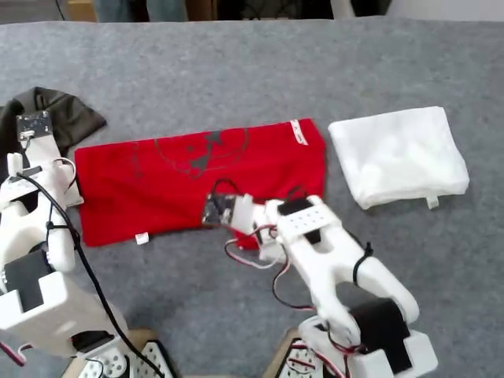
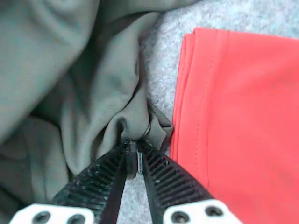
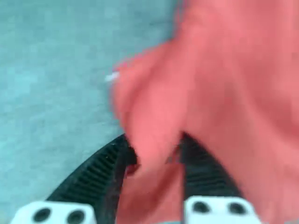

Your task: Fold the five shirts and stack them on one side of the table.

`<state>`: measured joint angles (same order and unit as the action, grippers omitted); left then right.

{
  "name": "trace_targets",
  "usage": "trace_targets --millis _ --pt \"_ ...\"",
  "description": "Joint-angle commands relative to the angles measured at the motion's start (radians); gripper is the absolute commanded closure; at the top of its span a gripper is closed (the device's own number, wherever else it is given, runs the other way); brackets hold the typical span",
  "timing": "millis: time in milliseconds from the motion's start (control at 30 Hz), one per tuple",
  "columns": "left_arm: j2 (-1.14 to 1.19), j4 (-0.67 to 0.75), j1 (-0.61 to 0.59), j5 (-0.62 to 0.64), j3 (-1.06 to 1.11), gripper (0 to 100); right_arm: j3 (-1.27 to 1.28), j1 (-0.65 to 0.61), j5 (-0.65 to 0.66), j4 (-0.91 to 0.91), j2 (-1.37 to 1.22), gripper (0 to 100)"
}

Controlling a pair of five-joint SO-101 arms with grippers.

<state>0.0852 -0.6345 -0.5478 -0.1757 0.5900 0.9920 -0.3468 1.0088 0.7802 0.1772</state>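
A red shirt (image 1: 197, 177), folded into a long band, lies across the middle of the table. My right gripper (image 3: 154, 156) is at its near edge, closing on a fold of the red shirt (image 3: 210, 70) that bulges between its fingers. A crumpled dark olive shirt (image 1: 55, 110) lies at the far left, beside the red band's end. My left gripper (image 2: 136, 151) is shut on a small fold of the olive shirt (image 2: 70, 70), just next to the red shirt's edge (image 2: 233, 116). A folded white shirt (image 1: 398, 156) rests at the right.
Grey felt (image 1: 236, 71) covers the whole table. The right arm (image 1: 323, 236) with its loose cables stretches over the near middle, and the left arm (image 1: 31, 236) stands along the left edge. Bare felt lies behind the shirts.
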Motion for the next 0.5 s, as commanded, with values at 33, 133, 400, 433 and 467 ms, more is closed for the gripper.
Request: trace_targets --millis 33,133,400,433,467 --pt "0.002 0.005 -0.004 -0.002 -0.005 97 -0.039 0.054 0.012 0.008 -0.059 96.4" --pt "0.005 0.003 -0.005 0.000 -0.012 97 -0.174 0.055 0.012 0.192 -0.058 98.2" --pt "0.005 0.003 -0.005 0.000 -0.012 97 -0.754 0.041 0.015 0.647 -0.171 98.4" --pt "0.005 0.003 -0.005 0.000 -0.012 97 -0.809 0.041 0.025 0.652 -0.214 98.4" --pt "0.005 0.003 -0.005 0.000 -0.012 97 -0.862 0.043 0.043 0.654 -0.259 98.4"
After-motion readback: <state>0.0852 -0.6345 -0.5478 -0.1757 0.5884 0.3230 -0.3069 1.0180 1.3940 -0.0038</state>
